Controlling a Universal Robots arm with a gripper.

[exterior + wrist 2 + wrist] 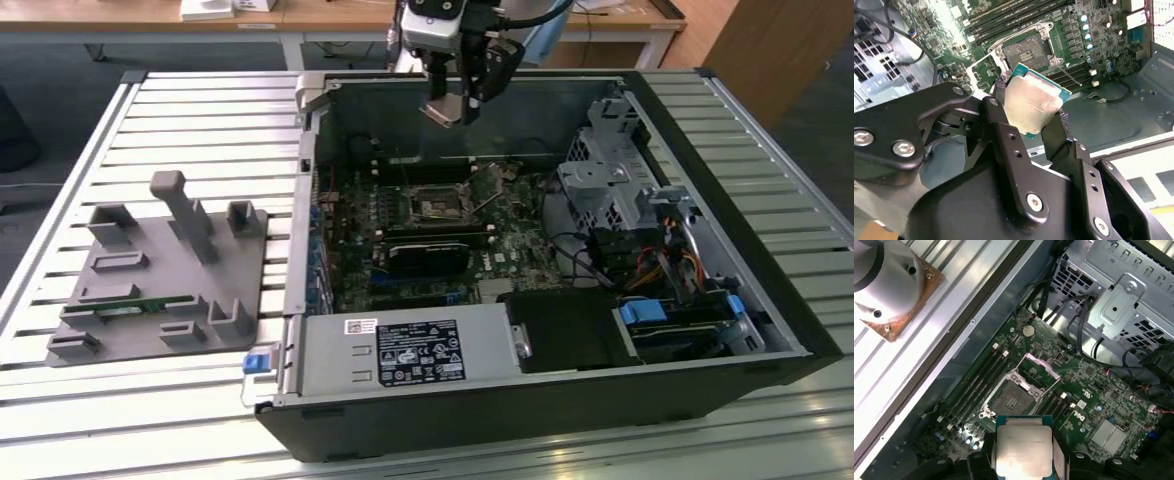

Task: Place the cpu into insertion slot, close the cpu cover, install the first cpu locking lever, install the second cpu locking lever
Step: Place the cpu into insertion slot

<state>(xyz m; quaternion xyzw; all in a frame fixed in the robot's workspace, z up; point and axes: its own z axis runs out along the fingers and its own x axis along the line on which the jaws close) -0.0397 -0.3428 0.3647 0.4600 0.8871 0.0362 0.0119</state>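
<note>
Gripper (1030,105) fingers closed on cpu (1036,97), hovering over computer case (694,110). Insertion slot (1009,401) empty, cpu cover (1042,371) flipped open. All four steps left.

Bright, even room light fills the exterior view. The slatted counter (747,440) gleams, while the computer case (534,420) interior lies in shadow. In the second wrist view glare whitens the motherboard (954,25). The cpu (1031,102) (1021,450) face shines pale in both wrist views.
</note>
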